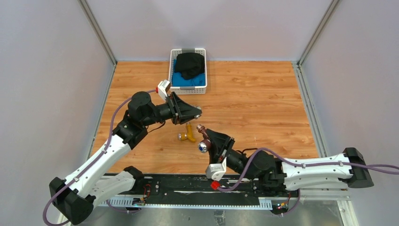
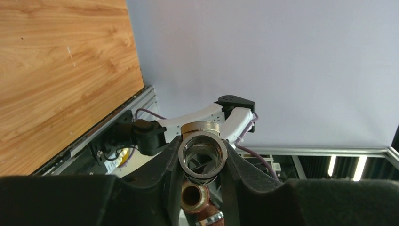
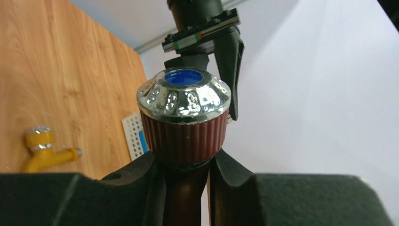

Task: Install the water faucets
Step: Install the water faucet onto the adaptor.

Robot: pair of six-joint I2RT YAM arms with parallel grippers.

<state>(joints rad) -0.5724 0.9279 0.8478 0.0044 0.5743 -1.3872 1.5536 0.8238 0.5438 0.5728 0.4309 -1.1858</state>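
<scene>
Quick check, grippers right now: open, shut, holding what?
Left gripper: shut on the metal fitting.
Right gripper: shut on the brown faucet.

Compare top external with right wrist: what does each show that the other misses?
Only top external: the black cloth in the white basket. Only right wrist: the ribbing on the knob of the brown faucet, held in the right gripper. Both: the yellow faucet lying on the table, and the left gripper, shut on a grey fitting.
</scene>
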